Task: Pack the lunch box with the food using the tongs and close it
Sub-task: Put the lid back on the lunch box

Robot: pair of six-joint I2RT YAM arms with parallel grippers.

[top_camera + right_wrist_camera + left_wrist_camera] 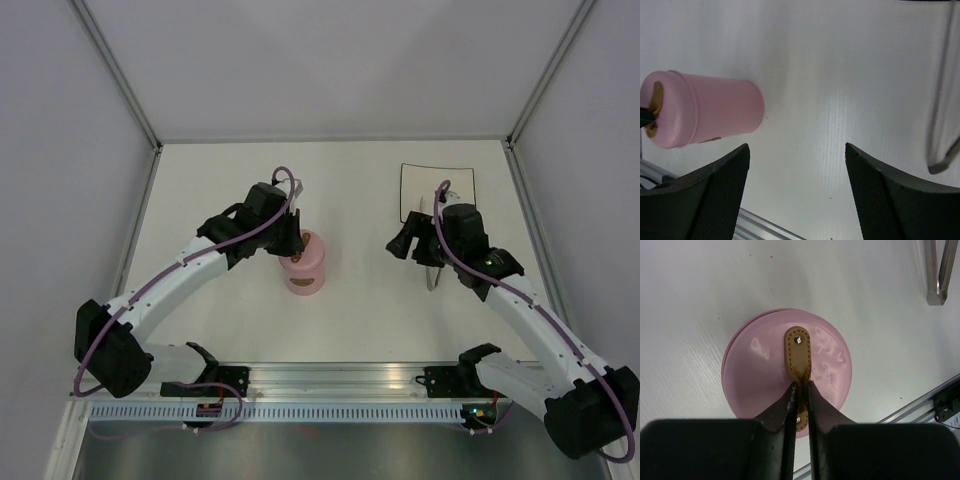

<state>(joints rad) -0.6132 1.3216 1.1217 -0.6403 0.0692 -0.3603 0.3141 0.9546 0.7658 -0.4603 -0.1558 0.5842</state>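
the left gripper [801, 390] is pinched shut on the brown handle [798, 352] of the pink lid [760, 365], its two dark fingers pressed against the strap from either side near its near end. the lid lies on top of the lunch box [305, 270], which stands upright on the desk [350, 320] left of centre, directly under the left arm's wrist. in the right wrist view the tub shows its full pink side with the lid on it.

the right gripper [797, 147] hangs over bare desk with its fingers [715, 195] spread wide and nothing between them. the tongs [942, 120] lie flat on the desk just beside it, on the side away from the lunch box, untouched. from above they are partly hidden under the right arm, their near end pointing toward the arm bases. the white dark-edged plate [455, 180] sits just beyond the right gripper, toward the back of the desk, well apart from the lunch box.
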